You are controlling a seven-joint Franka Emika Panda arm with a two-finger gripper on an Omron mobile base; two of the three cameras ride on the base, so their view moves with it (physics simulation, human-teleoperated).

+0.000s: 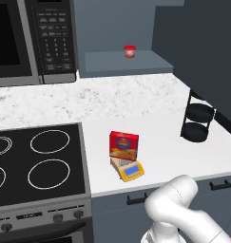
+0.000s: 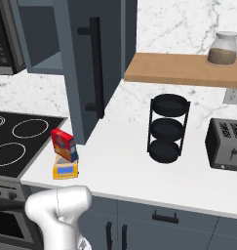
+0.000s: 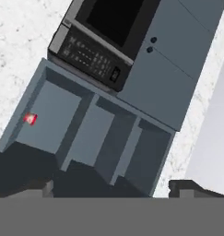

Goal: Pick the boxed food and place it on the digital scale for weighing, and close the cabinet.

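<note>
Boxed food (image 1: 124,145) sat on digital scale (image 1: 129,170) near the counter's (image 1: 159,142) front edge. Gripper (image 3: 111,186) jaws released, empty. Cabinet (image 2: 90,68) door open; it looked rigid and light, best pushed beside the bar handle (image 2: 94,66).

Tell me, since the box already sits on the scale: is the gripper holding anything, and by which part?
Nothing is held. In the hand view the gripper is open with its fingertips wide apart, facing the open cabinet.
</note>
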